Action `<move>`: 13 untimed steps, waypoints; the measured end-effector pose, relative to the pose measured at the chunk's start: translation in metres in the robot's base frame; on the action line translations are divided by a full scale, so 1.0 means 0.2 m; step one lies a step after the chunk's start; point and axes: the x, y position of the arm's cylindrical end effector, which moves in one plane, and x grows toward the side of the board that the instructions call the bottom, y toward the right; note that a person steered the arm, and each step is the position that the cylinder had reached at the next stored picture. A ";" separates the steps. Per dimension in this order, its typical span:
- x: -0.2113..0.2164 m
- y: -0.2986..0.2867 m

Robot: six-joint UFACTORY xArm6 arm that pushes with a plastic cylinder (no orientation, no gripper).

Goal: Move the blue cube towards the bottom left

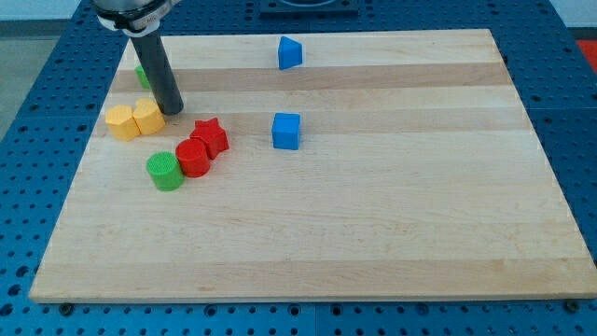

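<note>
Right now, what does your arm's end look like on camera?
A straight dark grey, nearly black cylindrical rod, plain and matte. It hangs from a wider round black-and-silver mount cut off at the view's top. No cables or markings show. My tip is the rod's blunt lower end.

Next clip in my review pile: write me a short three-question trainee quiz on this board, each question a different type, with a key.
1. True or false: my tip touches the blue cube.
2. Which blocks lie nearest my tip? A) the two yellow blocks B) the red star C) the green cylinder
3. Fill in: the second blue block sits near the view's ____ edge of the wooden board.

Key
1. False: my tip stands well to the view's left of the cube, apart from it.
2. A: my tip is just at their upper right.
3. top
</note>
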 end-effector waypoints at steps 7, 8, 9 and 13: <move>0.23 0.75; 0.32 0.77; 0.38 0.99; 0.52 0.60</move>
